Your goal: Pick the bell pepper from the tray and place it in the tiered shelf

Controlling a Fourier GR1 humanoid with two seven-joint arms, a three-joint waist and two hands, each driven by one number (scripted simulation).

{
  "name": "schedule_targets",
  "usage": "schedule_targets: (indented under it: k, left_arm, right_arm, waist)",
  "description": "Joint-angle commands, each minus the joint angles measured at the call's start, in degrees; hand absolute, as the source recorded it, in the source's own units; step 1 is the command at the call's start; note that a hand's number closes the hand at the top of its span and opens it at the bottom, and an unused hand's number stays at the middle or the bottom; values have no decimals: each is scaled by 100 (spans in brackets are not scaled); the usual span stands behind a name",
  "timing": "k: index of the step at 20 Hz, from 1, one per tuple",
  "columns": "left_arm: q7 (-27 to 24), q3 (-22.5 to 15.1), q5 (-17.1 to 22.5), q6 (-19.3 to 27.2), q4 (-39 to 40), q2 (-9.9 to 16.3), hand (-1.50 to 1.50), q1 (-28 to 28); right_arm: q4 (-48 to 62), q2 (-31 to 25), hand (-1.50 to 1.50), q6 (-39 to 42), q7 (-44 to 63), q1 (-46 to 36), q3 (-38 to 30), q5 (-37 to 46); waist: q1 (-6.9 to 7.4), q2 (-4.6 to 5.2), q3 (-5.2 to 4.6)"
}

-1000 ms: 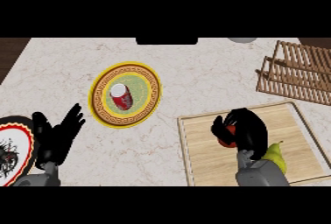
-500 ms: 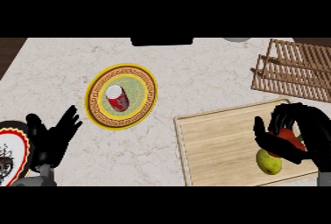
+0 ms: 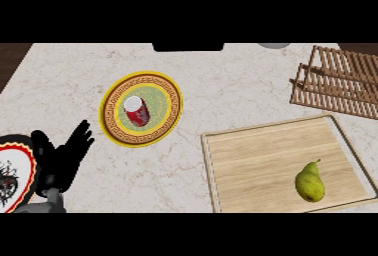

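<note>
One hand shows, the left hand (image 3: 63,157), fingers straight and spread, holding nothing, left of the wooden tray (image 3: 258,165). The right hand, over the tray half a second ago with something red in it, has left view. No bell pepper can be seen. The tiered shelf (image 3: 336,82) stands beyond the tray. A green pear (image 3: 310,182) lies on the tray.

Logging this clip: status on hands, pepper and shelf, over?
Left hand open, resting lower left. Right hand out of view. No bell pepper visible; only a pear on the tray. Tiered shelf upper right, unobstructed.
</note>
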Motion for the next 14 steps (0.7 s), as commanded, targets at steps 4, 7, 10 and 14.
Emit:
schedule_targets:
  k: [4, 7, 10, 14]
  left_arm:
    - [16, 97, -21, -178, 520, 30, 0, -387]
    - [55, -6, -16, -154, 223, -71, 0, -102]
    - [416, 54, 17, -133, 77, -1, 0, -326]
    - [180, 68, -89, -125, 395, -92, 0, -375]
  right_arm:
    - [1133, -957, 150, 374, 367, -1095, -1078, -800]
    - [2389, -1712, 150, 580, 335, -1927, -1244, -1050]
    - [2990, -1838, 150, 301, 39, -2370, -861, -648]
    - [4222, -2177, 150, 301, -692, -2750, -775, -414]
  waist:
    - [86, 46, -13]
    - [193, 61, -15]
    - [216, 66, -12]
    - [201, 72, -12]
